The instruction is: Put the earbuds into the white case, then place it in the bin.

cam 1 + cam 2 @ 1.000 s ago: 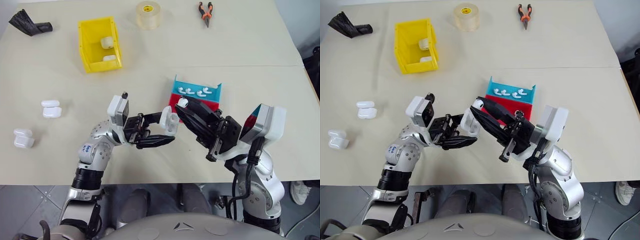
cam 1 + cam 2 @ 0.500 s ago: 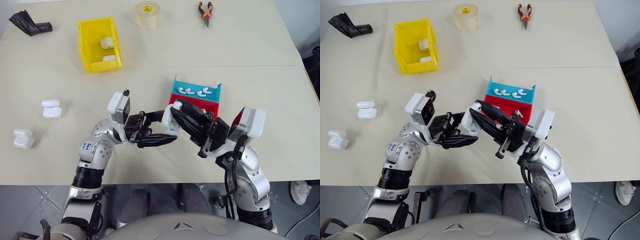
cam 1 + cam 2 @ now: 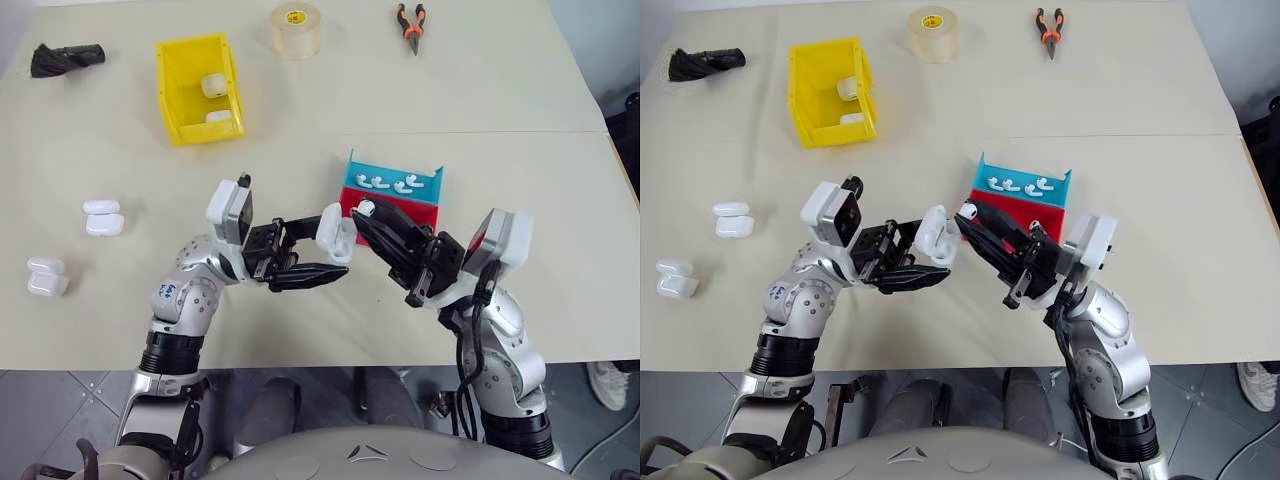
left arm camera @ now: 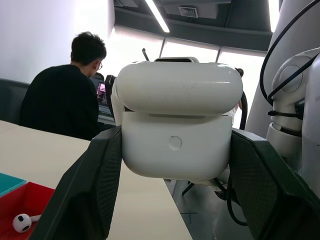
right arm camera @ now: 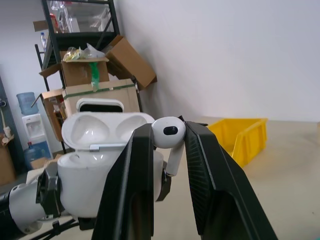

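Right wrist view | white case [image 5: 107, 165] glossy, lid open (empty) | earbud [image 5: 169, 139] white

Silver-grey jointed arms, white wrist housings, black cables; each gripper [image 3: 318, 250] [image 3: 368, 215] black, two-fingered.

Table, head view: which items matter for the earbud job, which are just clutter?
Job:
white case, open, in left gripper
earbud, in right gripper
spare earbuds in tray
yellow bin

Lying about:
tape roll
pliers
black object
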Motion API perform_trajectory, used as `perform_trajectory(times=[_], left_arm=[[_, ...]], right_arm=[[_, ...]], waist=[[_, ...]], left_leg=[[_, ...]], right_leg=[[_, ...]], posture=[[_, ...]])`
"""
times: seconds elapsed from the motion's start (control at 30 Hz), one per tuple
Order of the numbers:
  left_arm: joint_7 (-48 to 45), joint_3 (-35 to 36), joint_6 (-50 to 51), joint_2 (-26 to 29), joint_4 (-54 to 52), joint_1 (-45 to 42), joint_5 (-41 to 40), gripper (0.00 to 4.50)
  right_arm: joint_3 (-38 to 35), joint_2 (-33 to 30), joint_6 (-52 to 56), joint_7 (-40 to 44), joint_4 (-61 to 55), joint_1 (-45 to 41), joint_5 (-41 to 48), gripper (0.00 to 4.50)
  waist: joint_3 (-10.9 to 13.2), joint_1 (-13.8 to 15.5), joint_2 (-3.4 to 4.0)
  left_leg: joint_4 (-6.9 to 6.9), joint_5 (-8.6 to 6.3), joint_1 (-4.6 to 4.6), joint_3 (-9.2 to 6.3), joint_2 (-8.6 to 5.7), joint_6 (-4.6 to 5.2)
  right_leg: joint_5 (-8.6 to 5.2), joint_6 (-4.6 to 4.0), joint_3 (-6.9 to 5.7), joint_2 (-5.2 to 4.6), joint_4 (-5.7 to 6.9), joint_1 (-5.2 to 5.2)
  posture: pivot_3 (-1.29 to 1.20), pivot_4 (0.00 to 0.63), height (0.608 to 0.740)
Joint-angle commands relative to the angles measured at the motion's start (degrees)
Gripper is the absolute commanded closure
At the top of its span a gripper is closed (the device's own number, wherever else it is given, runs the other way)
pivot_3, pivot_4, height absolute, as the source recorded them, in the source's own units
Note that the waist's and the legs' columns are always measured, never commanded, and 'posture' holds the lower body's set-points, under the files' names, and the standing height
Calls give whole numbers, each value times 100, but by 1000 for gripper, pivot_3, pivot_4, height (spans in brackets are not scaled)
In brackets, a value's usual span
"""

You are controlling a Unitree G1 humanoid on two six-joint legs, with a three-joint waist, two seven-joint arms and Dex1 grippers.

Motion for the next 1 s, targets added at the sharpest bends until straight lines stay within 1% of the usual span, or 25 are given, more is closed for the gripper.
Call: perform_trajectory(times=[0.03, 0.33, 0.5, 0.77, 1.0], left_arm=[[-69, 14, -77, -26, -170, -35, -78, 1698], [-73, 2, -36, 0, -202, 35, -96, 1698], [-56, 1, -44, -25, -185, 23, -96, 1698], [-76, -8, -41, -24, -166, 5, -90, 1698], [-71, -10, -43, -25, -173, -10, -87, 1698]], right_arm=[[48, -18, -21, 33, -195, -124, 85, 3966], [-209, -92, 131, -198, -363, -506, 320, 3966], [-100, -211, 437, -252, -645, -524, 595, 3966], [170, -150, 439, -295, -615, -429, 414, 3966], [128, -234, 381, -136, -261, -284, 251, 3966]], waist=[[0, 0, 0], [0, 2, 0], [0, -1, 0], [0, 1, 0], [0, 1, 0]], left_leg=[[0, 0, 0, 0, 0, 0], [1, 0, 0, 0, -1, 0], [1, 0, 0, 0, 1, 0], [0, 0, 0, 0, 0, 0], [0, 0, 0, 0, 0, 0]], right_leg=[[0, 0, 0, 0, -1, 0], [0, 0, 0, -1, 0, 0], [0, 0, 0, 0, 0, 0], [0, 0, 0, -1, 0, 1], [0, 0, 0, 0, 1, 1]], posture=[[0, 150, 740], [0, 150, 740], [0, 150, 740], [0, 150, 740], [0, 150, 740]])
